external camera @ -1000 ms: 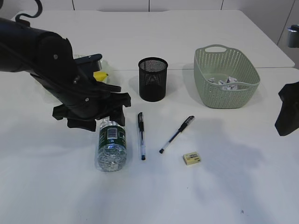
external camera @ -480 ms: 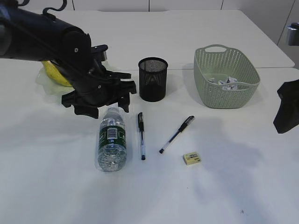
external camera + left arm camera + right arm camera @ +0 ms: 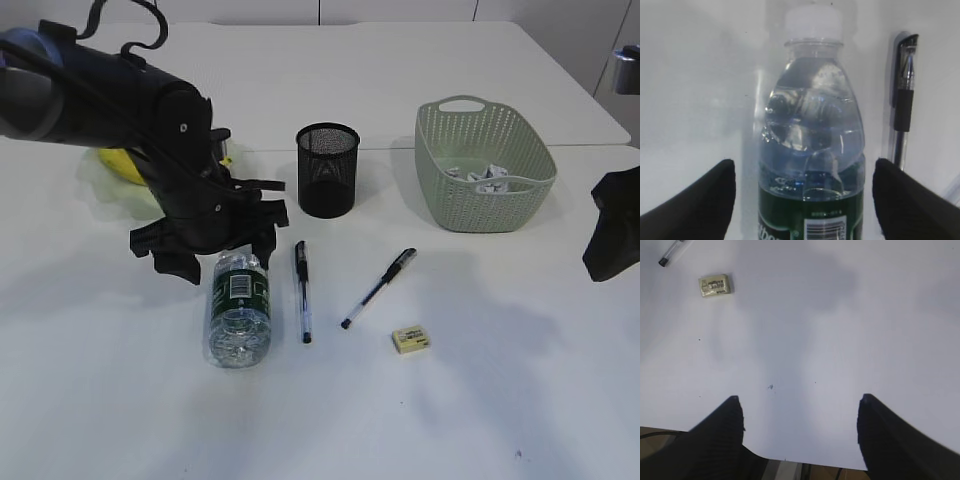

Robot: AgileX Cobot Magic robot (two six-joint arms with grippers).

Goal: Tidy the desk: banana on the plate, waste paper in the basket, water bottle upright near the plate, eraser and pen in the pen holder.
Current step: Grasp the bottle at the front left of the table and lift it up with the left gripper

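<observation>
A water bottle [image 3: 240,312] with a green label and white cap lies on its side on the table. My left gripper [image 3: 215,262] is open just above its cap end; in the left wrist view [image 3: 805,175] its two fingers stand either side of the bottle [image 3: 812,145] without touching it. The banana [image 3: 125,165] lies on the pale plate [image 3: 100,190], mostly hidden behind my left arm. Two pens [image 3: 302,290] [image 3: 380,287] and a yellow eraser [image 3: 411,340] lie on the table. The black mesh pen holder [image 3: 327,170] stands behind them. My right gripper [image 3: 800,415] is open and empty at the right edge.
A green basket [image 3: 484,165] at the back right holds crumpled waste paper [image 3: 487,176]. The eraser [image 3: 715,284] and a pen tip [image 3: 670,253] show at the top left of the right wrist view. The table's front edge runs just under the right gripper.
My left arm has moved only a little, still mostly hiding the banana, and the open left gripper has come down over the bottle's cap end. The right arm has barely moved.
</observation>
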